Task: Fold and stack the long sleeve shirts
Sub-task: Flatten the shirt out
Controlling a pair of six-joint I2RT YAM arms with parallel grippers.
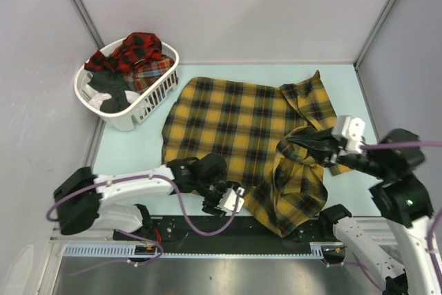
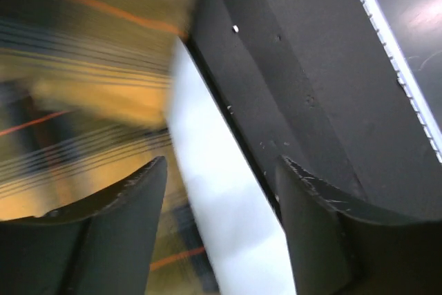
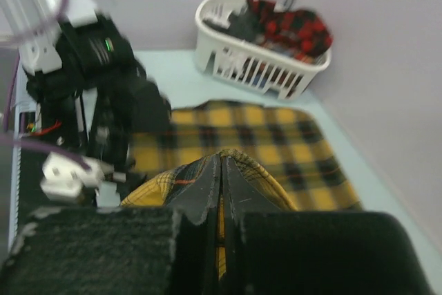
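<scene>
- Where the pale table [image 1: 138,150] meets the left wall, a white laundry basket [image 1: 131,119] stands at the far-left corner, apart from both arms.
- Heaped inside it, the red-and-black plaid shirts [image 1: 138,50] lie crumpled over some darker clothing, one of them spilling above the rim.
- Right of the basket and nearer the bases, the left gripper [image 1: 215,204] hangs low over the near hem of the spread shirt. In its wrist view the left gripper [image 2: 222,170] has its jaws well apart with nothing between them. Only bare table shows in the gap, with blurred yellow cloth to one side and the black rail [image 2: 290,67] to the other.
- At the middle of the table lies the mustard-yellow plaid shirt [image 1: 228,119]. Its left and middle part is spread flat, with one far corner close beside the basket. Its right part is gathered up and folded over into a bunched heap that reaches the near edge.
- Furthest right, the right gripper [image 1: 314,144] is closed tight on a raised fold of the mustard-yellow shirt. Its wrist view shows the right gripper [image 3: 221,160] with fingers pressed together and yellow cloth pinched at the tips.
</scene>
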